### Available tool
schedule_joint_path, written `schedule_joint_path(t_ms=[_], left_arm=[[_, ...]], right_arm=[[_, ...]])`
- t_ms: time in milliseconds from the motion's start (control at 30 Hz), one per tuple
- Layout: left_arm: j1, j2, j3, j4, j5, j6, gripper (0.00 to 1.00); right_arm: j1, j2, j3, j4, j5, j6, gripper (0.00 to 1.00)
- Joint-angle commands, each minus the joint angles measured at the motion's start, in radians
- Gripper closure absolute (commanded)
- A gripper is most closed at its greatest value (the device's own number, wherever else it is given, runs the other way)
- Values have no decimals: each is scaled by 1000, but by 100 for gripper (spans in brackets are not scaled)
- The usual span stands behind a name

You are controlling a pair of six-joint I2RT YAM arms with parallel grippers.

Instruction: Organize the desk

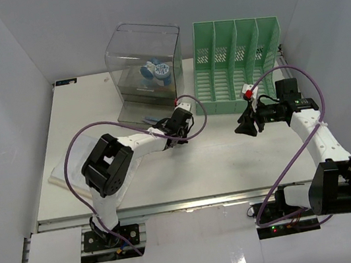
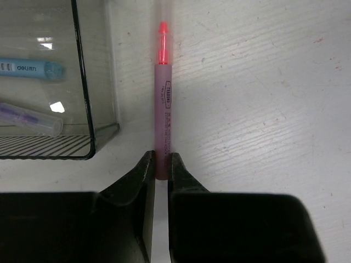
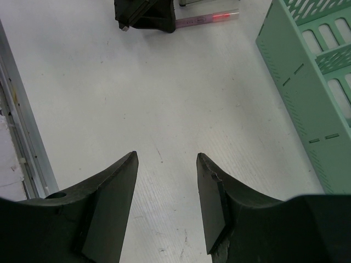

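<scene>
On the white desk (image 1: 220, 158) a pink highlighter (image 2: 163, 109) lies just right of the clear drawer box's pulled-out tray (image 2: 90, 109). Its cap is clear and its tip red. My left gripper (image 2: 160, 159) is shut on the near end of its barrel, with both fingertips pressed against the sides. From above, that gripper (image 1: 179, 131) sits low in front of the drawer box (image 1: 146, 69). My right gripper (image 3: 167, 159) hovers open over bare desk with nothing between its fingers. It (image 1: 245, 127) is right of centre. The highlighter (image 3: 205, 19) shows at the top of its view.
The tray holds a blue marker (image 2: 30, 68) and a purple pen (image 2: 27, 118). Blue-and-white rolls (image 1: 156, 73) sit inside the box. A green file rack (image 1: 235, 62) stands at the back right, close beside my right gripper (image 3: 307, 82). A white notebook (image 1: 74, 164) lies at the left.
</scene>
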Motion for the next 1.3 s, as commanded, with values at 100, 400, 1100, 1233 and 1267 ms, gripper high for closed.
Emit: schedule_joint_path(t_ms=[100, 400, 1100, 1233, 1267], left_arm=[[-2, -92, -115, 59, 194, -23, 100], [4, -449, -371, 254, 373, -205, 100], [515, -914, -703, 563, 452, -801, 100], [592, -814, -659, 584, 476, -902, 100], [599, -784, -648, 590, 477, -929, 100]], right_arm=[[-7, 4, 9, -11, -29, -16, 46], [-7, 18, 22, -39, -71, -29, 46], [-8, 23, 24, -49, -72, -28, 45], [-8, 16, 25, -48, -69, -28, 45], [-8, 14, 25, -48, -68, -28, 45]])
